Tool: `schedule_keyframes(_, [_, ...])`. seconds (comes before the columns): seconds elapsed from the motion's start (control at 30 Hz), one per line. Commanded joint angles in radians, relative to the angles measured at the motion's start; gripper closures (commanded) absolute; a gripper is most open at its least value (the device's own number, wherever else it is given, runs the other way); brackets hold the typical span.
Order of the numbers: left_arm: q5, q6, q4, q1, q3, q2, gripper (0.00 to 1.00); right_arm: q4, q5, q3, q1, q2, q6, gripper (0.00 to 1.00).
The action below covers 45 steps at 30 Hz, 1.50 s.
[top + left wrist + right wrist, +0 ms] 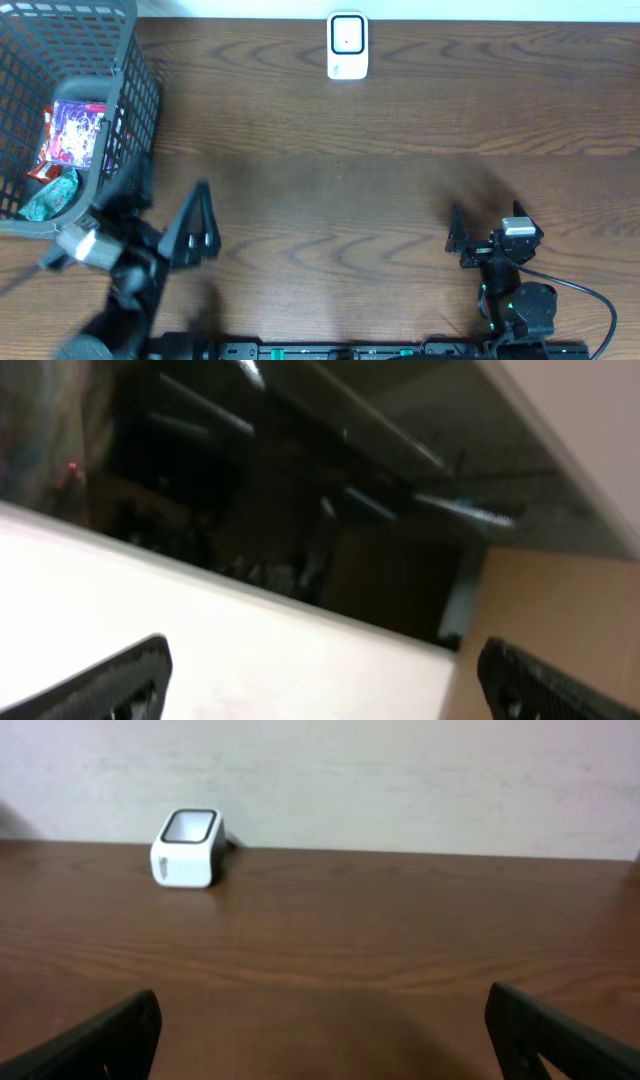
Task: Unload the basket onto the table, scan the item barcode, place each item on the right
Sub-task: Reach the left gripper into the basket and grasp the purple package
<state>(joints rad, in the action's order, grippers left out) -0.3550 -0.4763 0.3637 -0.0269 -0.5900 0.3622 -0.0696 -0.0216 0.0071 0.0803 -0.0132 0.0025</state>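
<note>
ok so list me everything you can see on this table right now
brown wooden table: one, dark brown, under everything
grey plastic mesh basket: one, grey, far left of the table
purple and white packet: one, purple and white, inside the basket
teal crinkly packet: one, teal, inside the basket, nearer the robot
red wrapper: one, red, between those two packets, mostly hidden
white box-shaped scanner: one, white with a dark window, middle of the far edge
left claw: one, black, open and empty, beside the basket
right claw: one, black, open and empty, near right side, facing the scanner
</note>
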Motion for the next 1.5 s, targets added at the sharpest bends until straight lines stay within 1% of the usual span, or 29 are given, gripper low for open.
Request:
schedule_keyframes(0.0, [0.109,0.385,-0.146,0.003,-0.285,0.241,0.02,-0.005,0.002,-0.002,-0.002,0.006,-0.011,0.01])
schedule_keyframes(0.03, [0.208,0.418,-0.205,0.004,-0.370,0.318,0.02,-0.005,0.002,-0.002,-0.002,0.006,-0.011,0.01])
schedule_keyframes(0.17, [0.712,0.420,-0.435,0.033,-0.728,0.631,0.02,-0.005,0.002,-0.002,-0.002,0.006,-0.011,0.01])
schedule_keyframes(0.23, [0.819,0.431,-0.534,0.074,-0.893,0.775,0.02,-0.005,0.002,-0.002,-0.002,0.006,-0.011,0.01])
schedule_keyframes(0.3, [0.862,0.465,-0.669,0.131,-1.051,0.907,0.02,-0.005,0.002,-0.002,-0.002,0.006,-0.011,0.01])
schedule_keyframes(0.37, [0.911,0.463,-0.826,0.205,-1.191,1.027,0.02,-0.005,0.002,-0.002,-0.002,0.006,-0.011,0.01])
schedule_keyframes(0.47, [0.916,0.434,-0.986,0.303,-1.286,1.144,0.02,-0.005,0.002,-0.002,-0.002,0.006,-0.011,0.01])
schedule_keyframes(0.6, [0.916,0.435,-1.116,0.372,-1.286,1.230,0.02,-0.005,0.002,-0.002,-0.002,0.006,-0.011,0.01])
schedule_keyframes(0.67, [0.916,0.435,-1.154,0.393,-1.286,1.271,0.02,-0.005,0.002,-0.002,-0.002,0.006,-0.011,0.01])
schedule_keyframes(0.83, [0.916,0.435,-1.204,0.425,-1.279,1.347,0.02,-0.005,0.002,-0.002,-0.002,0.006,-0.011,0.01])
schedule_keyframes(0.9, [0.908,0.435,-1.245,0.425,-1.279,1.365,0.02,-0.005,0.002,-0.002,-0.002,0.006,-0.011,0.01])
schedule_keyframes(0.93, [0.876,0.439,-1.251,0.425,-1.277,1.374,0.02,-0.005,0.002,-0.002,-0.002,0.006,-0.011,0.01])
schedule_keyframes(1.07, [0.639,0.540,-1.254,0.441,-1.263,1.432,0.02,-0.005,0.002,-0.002,-0.002,0.006,-0.011,0.01])
schedule_keyframes(1.13, [0.604,0.540,-1.261,0.449,-1.263,1.471,0.02,-0.005,0.002,-0.002,-0.002,0.006,-0.011,0.01])
schedule_keyframes(1.4, [0.597,0.547,-1.269,0.454,-1.263,1.634,0.01,-0.005,0.002,-0.002,-0.002,0.006,-0.011,0.01])
schedule_keyframes(1.47, [0.571,0.557,-1.270,0.452,-1.263,1.668,0.01,-0.005,0.002,-0.002,-0.002,0.006,-0.011,0.01])
